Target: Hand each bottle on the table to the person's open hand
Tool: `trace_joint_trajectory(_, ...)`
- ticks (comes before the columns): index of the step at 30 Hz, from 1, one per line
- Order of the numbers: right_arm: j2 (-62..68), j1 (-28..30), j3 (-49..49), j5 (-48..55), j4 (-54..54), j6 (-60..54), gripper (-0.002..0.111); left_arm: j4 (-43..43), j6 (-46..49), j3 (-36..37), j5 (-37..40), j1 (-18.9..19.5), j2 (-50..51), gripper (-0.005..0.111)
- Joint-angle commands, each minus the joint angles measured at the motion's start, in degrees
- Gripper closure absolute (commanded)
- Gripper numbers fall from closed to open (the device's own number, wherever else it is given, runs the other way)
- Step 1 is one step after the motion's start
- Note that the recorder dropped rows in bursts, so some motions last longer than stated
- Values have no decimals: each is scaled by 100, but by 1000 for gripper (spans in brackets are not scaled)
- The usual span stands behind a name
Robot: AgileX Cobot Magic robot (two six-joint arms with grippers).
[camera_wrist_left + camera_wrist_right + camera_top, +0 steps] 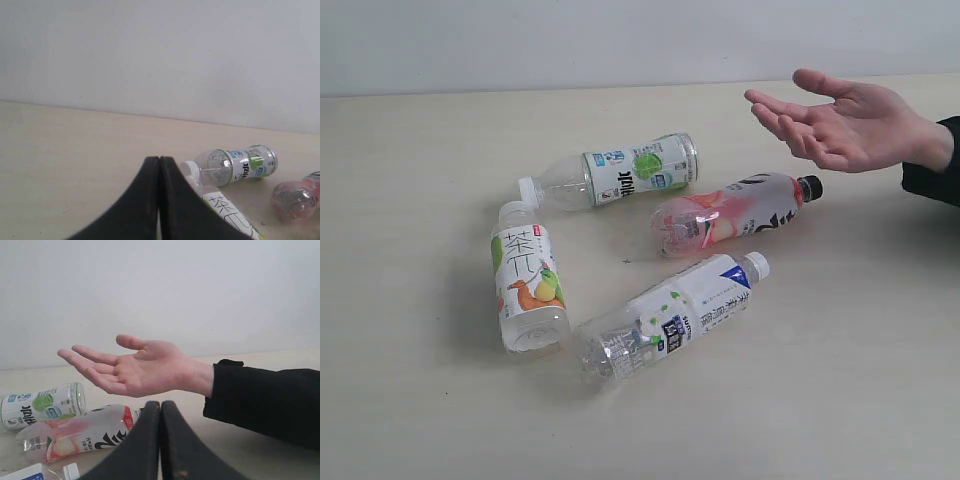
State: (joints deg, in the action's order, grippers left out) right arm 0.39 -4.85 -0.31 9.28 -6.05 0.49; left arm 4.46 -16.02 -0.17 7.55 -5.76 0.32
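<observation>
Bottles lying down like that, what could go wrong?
All four lie on their sides, so a nudged one, like the pink bottle, could roll away. The fruit-label bottle and lime-label bottle have caps nearly touching; grabbing one may knock the other. The person's open hand hovers near the pink bottle, risking a bump.

From my station I see a plain, pale grey-white wall (pixel 570 40) running behind the table (pixel 410 420), and the two meet in a straight line. The tabletop is pale beige with faint wood grain. Light falls soft and even, casting weak shadows.
</observation>
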Motion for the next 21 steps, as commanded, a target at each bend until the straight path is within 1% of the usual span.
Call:
trace_joint_trajectory(1,-39,32,31,-78,-12,-49,108,7,0,17,2,10,-32,107)
trace_joint_trajectory(6,-39,32,31,-78,-12,-49,108,7,0,17,2,10,-32,107)
trace_joint_trajectory(7,-39,32,31,-276,-55,-3,108,7,0,17,2,10,-32,107)
trace_joint_trajectory(10,-39,32,31,-848,-693,451,108,7,0,17,2,10,-32,107)
trace_joint_trajectory(11,-39,32,31,-1265,-982,559,108,7,0,17,2,10,-32,107)
trace_joint_trajectory(14,-39,32,31,-1923,-1395,648,108,7,0,17,2,10,-32,107)
trace_joint_trajectory(16,-39,32,31,-2242,-1492,658,108,7,0,17,2,10,-32,107)
trace_joint_trajectory(18,-39,32,31,-2336,-1492,658,108,7,0,17,2,10,-32,107)
trace_joint_trajectory(21,-39,32,31,-2794,-1479,886,108,7,0,17,2,10,-32,107)
